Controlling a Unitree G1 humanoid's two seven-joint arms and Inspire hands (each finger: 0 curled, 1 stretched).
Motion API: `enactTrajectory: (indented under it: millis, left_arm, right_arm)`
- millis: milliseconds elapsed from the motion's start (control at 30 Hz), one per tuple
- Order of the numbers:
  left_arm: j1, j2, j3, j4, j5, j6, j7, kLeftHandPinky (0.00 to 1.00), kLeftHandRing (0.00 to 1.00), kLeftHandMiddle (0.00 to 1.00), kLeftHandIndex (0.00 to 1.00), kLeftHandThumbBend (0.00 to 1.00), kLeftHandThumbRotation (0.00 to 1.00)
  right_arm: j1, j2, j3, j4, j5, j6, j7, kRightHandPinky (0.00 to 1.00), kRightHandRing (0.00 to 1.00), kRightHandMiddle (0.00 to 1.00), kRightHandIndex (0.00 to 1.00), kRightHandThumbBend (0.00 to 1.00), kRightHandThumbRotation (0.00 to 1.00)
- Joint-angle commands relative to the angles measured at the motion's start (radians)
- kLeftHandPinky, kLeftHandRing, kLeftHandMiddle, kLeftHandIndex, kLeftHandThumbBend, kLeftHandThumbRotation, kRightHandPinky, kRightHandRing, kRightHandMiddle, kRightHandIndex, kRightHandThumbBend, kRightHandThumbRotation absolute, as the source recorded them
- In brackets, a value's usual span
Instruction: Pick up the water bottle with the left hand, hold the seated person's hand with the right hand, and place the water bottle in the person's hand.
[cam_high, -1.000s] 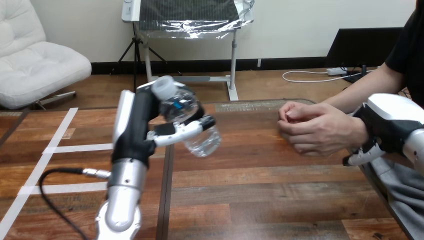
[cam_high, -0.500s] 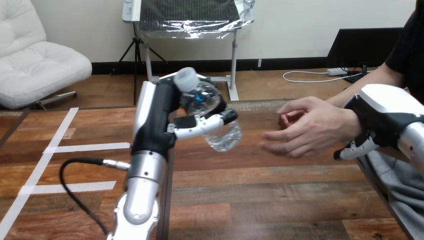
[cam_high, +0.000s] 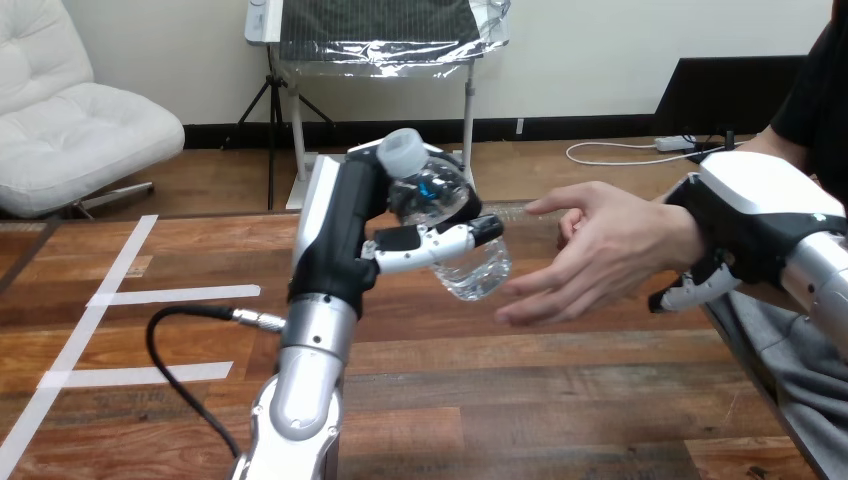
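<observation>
A clear water bottle (cam_high: 455, 225) with a white cap hangs tilted above the table, held in my left hand (cam_high: 400, 235), whose fingers and thumb curl round it. The person's hand (cam_high: 585, 255) is open just right of the bottle, fingers spread toward it, a small gap between them. My right hand (cam_high: 745, 235) sits at the person's wrist, its fingers curled round it from behind and below.
The wooden table (cam_high: 520, 390) stretches below both hands. A black cable (cam_high: 185, 370) loops beside my left forearm. Grey cloth (cam_high: 790, 350) lies at the table's right edge.
My left hand has carried the bottle to the right, toward the person. The person's hand has uncurled from a loose fist into an open palm and risen a little with my right hand.
</observation>
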Motion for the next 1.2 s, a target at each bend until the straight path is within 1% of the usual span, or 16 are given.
enactTrajectory:
  millis: [0,133,233,367,633,833,1167]
  left_arm:
    - [-0.1,-0.017,-0.007,-0.051,-0.004,-0.005,-0.001,0.38,0.39,0.41,0.46,0.65,0.0]
    - [-0.103,-0.026,-0.014,-0.057,0.002,0.017,-0.002,0.38,0.38,0.41,0.46,0.65,0.0]
    - [-0.106,-0.031,-0.021,-0.056,0.008,0.018,0.001,0.38,0.38,0.41,0.46,0.65,0.0]
    - [-0.108,-0.039,-0.028,-0.049,0.002,0.012,-0.001,0.37,0.38,0.41,0.46,0.65,0.0]
    - [-0.107,-0.054,-0.043,-0.04,0.001,0.009,0.002,0.38,0.38,0.41,0.46,0.65,0.0]
    - [-0.105,-0.064,-0.055,-0.037,0.007,0.013,0.004,0.38,0.39,0.41,0.46,0.65,0.0]
    - [-0.099,-0.086,-0.073,-0.028,-0.005,0.002,0.002,0.38,0.38,0.42,0.46,0.65,0.0]
  right_arm:
    - [-0.014,-0.036,-0.065,-0.049,-0.009,-0.005,-0.021,0.16,0.25,0.38,0.41,0.75,0.0]
    - [-0.009,-0.029,-0.073,-0.065,-0.001,-0.017,-0.029,0.16,0.25,0.37,0.4,0.76,0.0]
    - [-0.009,-0.033,-0.072,-0.075,-0.001,-0.036,-0.03,0.15,0.24,0.36,0.39,0.77,0.0]
    - [-0.01,-0.028,-0.074,-0.099,-0.004,-0.027,-0.015,0.15,0.24,0.35,0.38,0.77,0.0]
    - [-0.008,-0.026,-0.076,-0.134,-0.003,-0.023,-0.007,0.16,0.25,0.36,0.38,0.78,0.0]
    - [-0.004,-0.024,-0.083,-0.146,0.016,-0.05,-0.017,0.17,0.25,0.36,0.38,0.79,0.0]
    - [-0.003,-0.018,-0.083,-0.179,0.013,-0.032,0.004,0.19,0.27,0.37,0.39,0.8,0.0]
